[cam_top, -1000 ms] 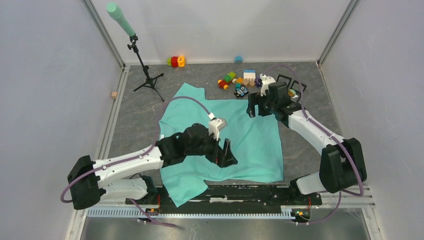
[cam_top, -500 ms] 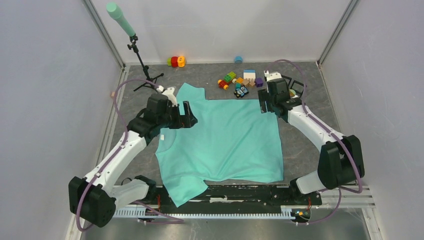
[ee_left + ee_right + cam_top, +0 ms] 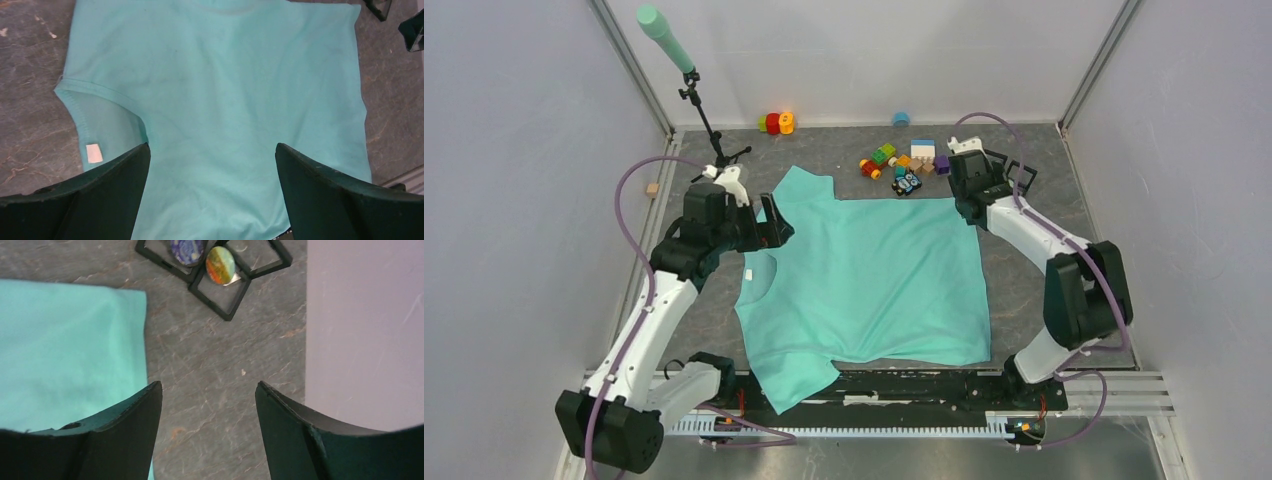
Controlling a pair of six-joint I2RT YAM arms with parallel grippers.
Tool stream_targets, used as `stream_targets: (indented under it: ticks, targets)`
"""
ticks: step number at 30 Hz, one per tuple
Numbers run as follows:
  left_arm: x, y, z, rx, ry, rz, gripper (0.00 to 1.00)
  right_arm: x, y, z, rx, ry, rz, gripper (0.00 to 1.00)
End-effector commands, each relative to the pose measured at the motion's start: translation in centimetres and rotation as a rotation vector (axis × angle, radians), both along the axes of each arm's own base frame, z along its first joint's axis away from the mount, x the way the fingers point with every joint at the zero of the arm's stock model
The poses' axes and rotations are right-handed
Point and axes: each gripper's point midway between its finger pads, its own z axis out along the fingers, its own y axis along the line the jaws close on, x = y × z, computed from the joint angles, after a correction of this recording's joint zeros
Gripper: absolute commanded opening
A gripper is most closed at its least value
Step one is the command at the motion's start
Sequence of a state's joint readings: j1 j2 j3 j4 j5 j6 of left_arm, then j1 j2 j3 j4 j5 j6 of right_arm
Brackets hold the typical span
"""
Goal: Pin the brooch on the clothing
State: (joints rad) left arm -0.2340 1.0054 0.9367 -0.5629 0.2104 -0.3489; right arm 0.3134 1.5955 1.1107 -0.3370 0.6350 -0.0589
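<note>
The mint-green T-shirt (image 3: pixel 874 280) lies flat on the grey table, with its collar to the left. My left gripper (image 3: pixel 774 230) hovers over the collar end, open and empty. In its wrist view the fingers (image 3: pixel 212 147) frame the shirt (image 3: pixel 225 90), with a white neck tag (image 3: pixel 93 152) beyond the left finger. My right gripper (image 3: pixel 969 203) is open and empty above the shirt's back right corner. Its wrist view (image 3: pixel 209 385) shows bare table between the fingers and the shirt corner (image 3: pixel 75 350) at left. Ahead lie two round brooches, a blue one (image 3: pixel 186 249) and an orange-green one (image 3: pixel 220 264), in black frames (image 3: pixel 1019 178).
Several small toys (image 3: pixel 904 162) lie behind the shirt. More toys (image 3: pixel 776 122) and a blue piece (image 3: pixel 901 118) sit by the back wall. A tripod (image 3: pixel 716 155) holding a mint-green microphone stands at back left. A wooden block (image 3: pixel 653 188) lies at the left edge. Walls enclose three sides.
My left arm has swung from the middle of the shirt to its collar at back left. My right gripper has moved back and right, off the shirt towards the black frames.
</note>
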Motion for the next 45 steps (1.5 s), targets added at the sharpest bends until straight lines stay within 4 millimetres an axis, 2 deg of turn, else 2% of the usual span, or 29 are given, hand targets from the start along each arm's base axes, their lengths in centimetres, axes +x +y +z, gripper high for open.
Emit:
stream_targets:
  ticks: [1, 5, 11, 26, 34, 45]
  targets:
    - [-0.3, 2.1, 0.7, 0.053, -0.057, 0.048, 1.00, 3.1, -1.6, 1.6, -0.117, -0.054, -0.066, 0.72]
    - [-0.4, 2.7, 1.6, 0.050, -0.103, 0.080, 1.00, 5.2, -1.4, 0.5, -0.139, -0.046, -0.060, 0.70]
    - [-0.7, 2.2, 2.2, 0.016, -0.130, 0.059, 1.00, 8.7, -0.9, -1.1, -0.188, -0.014, -0.048, 0.64]
    - [-0.9, 1.2, 2.0, -0.027, -0.112, 0.014, 1.00, 14.4, -0.6, -3.9, -0.305, 0.021, -0.023, 0.48]
    - [-0.8, 1.0, 1.7, -0.033, -0.096, 0.002, 1.00, 15.6, -0.8, -5.3, -0.340, 0.044, -0.018, 0.45]
    - [-0.7, 0.9, 1.5, -0.039, -0.086, 0.001, 1.00, 15.4, -1.9, -6.7, -0.368, 0.072, -0.036, 0.39]
